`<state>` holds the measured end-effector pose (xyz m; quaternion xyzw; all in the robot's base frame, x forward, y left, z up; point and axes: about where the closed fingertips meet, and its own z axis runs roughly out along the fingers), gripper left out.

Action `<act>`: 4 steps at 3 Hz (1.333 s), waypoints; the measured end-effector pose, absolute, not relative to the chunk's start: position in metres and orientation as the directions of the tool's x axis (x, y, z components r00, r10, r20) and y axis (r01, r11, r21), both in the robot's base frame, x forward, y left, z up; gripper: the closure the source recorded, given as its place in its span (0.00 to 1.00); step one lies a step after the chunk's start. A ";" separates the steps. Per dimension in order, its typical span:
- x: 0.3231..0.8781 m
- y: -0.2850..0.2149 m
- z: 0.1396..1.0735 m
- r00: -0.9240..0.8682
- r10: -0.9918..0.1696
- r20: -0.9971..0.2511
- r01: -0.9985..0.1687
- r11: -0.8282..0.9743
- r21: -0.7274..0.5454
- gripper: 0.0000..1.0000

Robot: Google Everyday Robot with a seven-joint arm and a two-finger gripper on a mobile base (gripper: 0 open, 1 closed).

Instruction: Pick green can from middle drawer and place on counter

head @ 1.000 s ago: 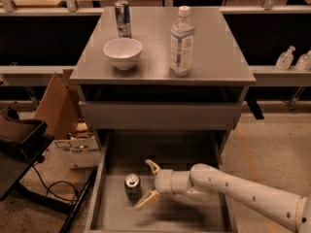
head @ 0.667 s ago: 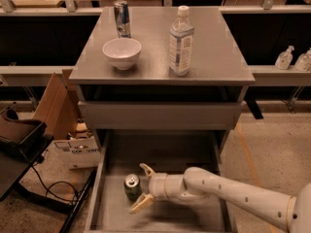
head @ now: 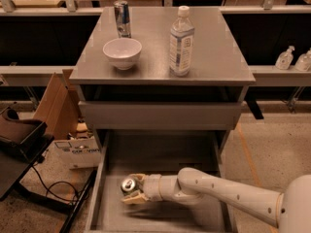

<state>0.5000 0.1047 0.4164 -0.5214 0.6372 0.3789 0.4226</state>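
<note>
The green can [head: 128, 184] stands upright on the floor of the open middle drawer [head: 165, 154], near its front left; only its silver top and a little green side show. My gripper [head: 129, 189] reaches in from the right on a white arm, one finger behind the can and one in front of it, still closing towards its sides. The can rests on the drawer floor. The grey counter [head: 218, 47] is the cabinet top above the drawer.
On the counter stand a silver-and-blue can [head: 122, 18], a white bowl [head: 122, 52] and a clear water bottle [head: 181, 40]. A closed drawer front [head: 160, 115] sits above the open drawer. A cardboard box [head: 58, 106] and black equipment [head: 19, 135] stand left of the cabinet.
My gripper has moved left across the drawer to the green can, and its fingers have narrowed from a wide spread and are still closing around the can.
</note>
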 end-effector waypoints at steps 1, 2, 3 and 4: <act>0.495 0.104 0.429 -0.150 -0.313 -0.938 -0.982 0.154 0.106 0.64; 0.470 0.094 0.457 -0.230 -0.269 -0.935 -0.971 0.134 0.200 0.88; 0.439 0.076 0.497 -0.259 -0.232 -0.937 -0.965 0.113 0.239 1.00; 0.426 0.032 0.559 -0.289 -0.189 -0.938 -0.954 0.138 0.266 1.00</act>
